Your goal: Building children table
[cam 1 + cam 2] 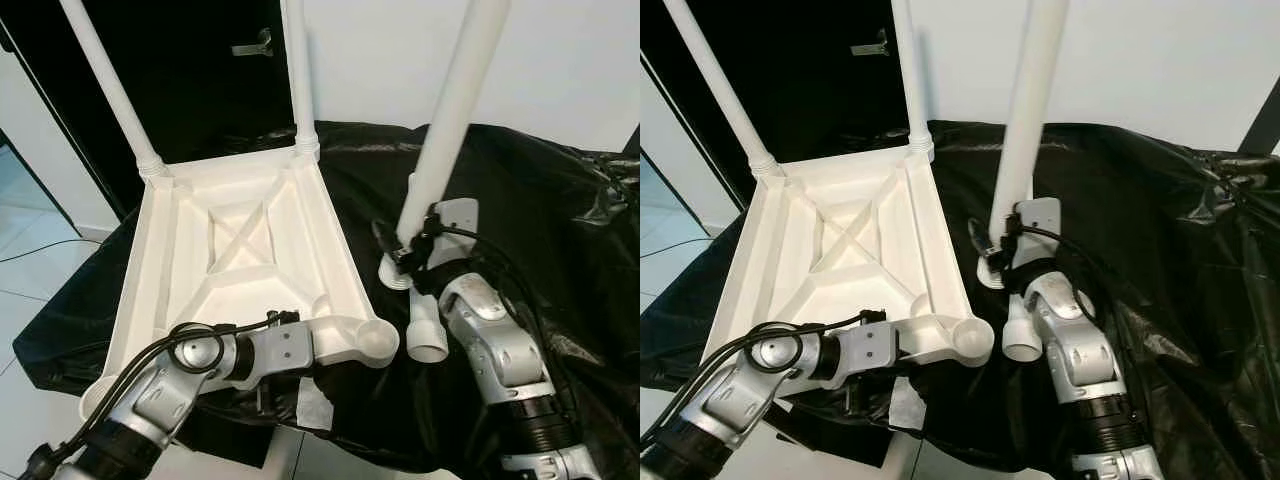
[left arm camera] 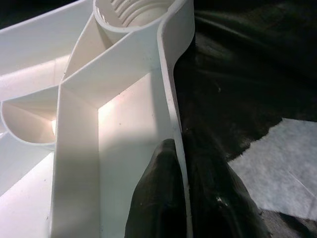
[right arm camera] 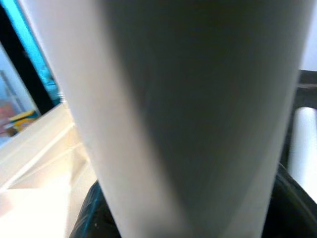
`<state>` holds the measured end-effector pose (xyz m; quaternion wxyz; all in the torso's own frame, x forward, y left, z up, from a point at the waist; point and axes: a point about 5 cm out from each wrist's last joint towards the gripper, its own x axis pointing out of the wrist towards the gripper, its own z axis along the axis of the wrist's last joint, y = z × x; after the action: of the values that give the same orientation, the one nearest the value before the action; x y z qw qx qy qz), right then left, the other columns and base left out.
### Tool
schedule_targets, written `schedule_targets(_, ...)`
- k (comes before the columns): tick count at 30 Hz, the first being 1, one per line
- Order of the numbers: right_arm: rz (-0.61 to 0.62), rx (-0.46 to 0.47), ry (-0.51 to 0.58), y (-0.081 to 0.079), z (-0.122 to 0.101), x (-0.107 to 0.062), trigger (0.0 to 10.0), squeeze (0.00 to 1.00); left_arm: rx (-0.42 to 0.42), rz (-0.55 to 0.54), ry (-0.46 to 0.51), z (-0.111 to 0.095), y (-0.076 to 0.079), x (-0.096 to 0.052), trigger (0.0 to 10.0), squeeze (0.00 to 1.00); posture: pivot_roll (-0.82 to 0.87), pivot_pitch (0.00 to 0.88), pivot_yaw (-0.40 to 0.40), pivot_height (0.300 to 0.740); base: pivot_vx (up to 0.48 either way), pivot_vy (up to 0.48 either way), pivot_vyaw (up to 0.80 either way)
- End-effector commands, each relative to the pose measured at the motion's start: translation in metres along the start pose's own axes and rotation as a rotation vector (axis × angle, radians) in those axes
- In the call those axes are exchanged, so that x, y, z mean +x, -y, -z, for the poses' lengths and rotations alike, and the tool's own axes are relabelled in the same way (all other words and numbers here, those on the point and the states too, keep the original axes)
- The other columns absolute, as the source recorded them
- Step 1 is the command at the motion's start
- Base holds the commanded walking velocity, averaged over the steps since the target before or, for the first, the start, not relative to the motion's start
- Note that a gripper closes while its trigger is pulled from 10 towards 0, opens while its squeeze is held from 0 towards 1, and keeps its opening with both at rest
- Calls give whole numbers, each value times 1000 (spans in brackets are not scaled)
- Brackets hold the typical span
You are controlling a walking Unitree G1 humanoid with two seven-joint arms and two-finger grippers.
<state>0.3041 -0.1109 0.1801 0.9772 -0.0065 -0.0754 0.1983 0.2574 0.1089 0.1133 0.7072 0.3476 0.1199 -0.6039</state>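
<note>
white plastic table (image 1: 240,250) upside down on black sheet (image 1: 560,230), underside ribs facing up, long axis running from near edge toward 12 o'clock. two legs (image 1: 110,85) screwed into far corners, pointing up. left hand (image 2: 171,198) clenched on table's near rim, one finger each side of wall, by empty near-right socket (image 1: 375,340). right hand (image 1: 405,250) grasping third leg (image 1: 450,125) near its base, leg upright, tilted slightly toward 1 o'clock, just right of table. fourth leg (image 1: 428,335) lying on sheet at 5 o'clock of it.
</note>
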Motion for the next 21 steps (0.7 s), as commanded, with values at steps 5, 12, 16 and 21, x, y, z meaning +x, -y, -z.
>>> schedule_targets(5, -101, -8, 31, -24, -6, -2, 10000, 0, 60, -243, -31, -5, -21, 12, 10000, 0, 7, 0, 53, 740, 0, 0, 0)
schedule_targets(12, -114, 0, 24, -33, -3, -7, 10000, 0, 55, -321, -95, 3, -38, 10, 10000, 369, 4, 0, 59, 740, 0, 0, 0)
schedule_targets(16, -108, 4, 24, -33, -3, -8, 10000, 0, 69, -327, -97, 3, -40, 8, 10000, 0, 2, 0, 61, 740, 0, 0, 0)
schedule_targets(21, -85, 17, 23, -34, -6, -13, 10000, 0, 36, -287, -32, -3, -37, -2, 10000, 0, 2, 0, 62, 740, 0, 0, 0)
